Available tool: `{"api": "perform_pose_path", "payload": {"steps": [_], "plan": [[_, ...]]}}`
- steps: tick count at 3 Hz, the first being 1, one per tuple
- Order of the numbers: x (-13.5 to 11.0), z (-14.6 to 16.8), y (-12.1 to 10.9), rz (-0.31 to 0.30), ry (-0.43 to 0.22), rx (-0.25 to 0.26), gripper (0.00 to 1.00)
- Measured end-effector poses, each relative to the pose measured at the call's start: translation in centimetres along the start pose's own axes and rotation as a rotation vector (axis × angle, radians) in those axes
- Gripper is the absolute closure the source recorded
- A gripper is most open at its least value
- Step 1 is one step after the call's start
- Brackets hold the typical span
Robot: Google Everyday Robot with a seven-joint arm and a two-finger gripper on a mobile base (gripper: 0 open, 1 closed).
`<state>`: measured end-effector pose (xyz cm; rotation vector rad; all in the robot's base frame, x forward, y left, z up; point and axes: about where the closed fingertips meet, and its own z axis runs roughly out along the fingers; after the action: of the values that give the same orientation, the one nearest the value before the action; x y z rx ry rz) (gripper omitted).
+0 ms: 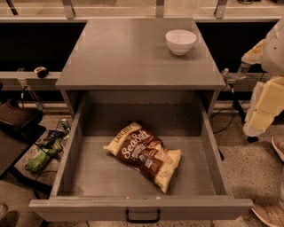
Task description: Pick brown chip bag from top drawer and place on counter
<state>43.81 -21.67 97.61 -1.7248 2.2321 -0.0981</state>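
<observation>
The brown chip bag (144, 155) lies flat in the middle of the open top drawer (213, 155), tilted, with its "Sea Salt" lettering facing up. The drawer is pulled fully out, with its black pull handle (143, 217) at the front. The grey counter (128, 53) sits above and behind it. My gripper (230, 76) is at the right, just off the counter's right front corner and well above the drawer. It holds nothing that I can see. The arm (266, 99) runs down the right edge of the view.
A white bowl (180, 41) stands on the counter's far right. A long pale ledge with metal posts (157, 11) runs behind. A green bag (42, 155) and cables lie on the floor at the left, next to a dark stand (15, 117).
</observation>
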Motion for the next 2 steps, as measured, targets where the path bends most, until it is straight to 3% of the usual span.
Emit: {"api": "perform_pose_path", "payload": {"steps": [1,2], "plan": [[0.0,0.0,0.0,0.0,0.0,0.0,0.0],[-2.5,2.3,0.5,-0.042,0.007,-0.005,0.0]]}}
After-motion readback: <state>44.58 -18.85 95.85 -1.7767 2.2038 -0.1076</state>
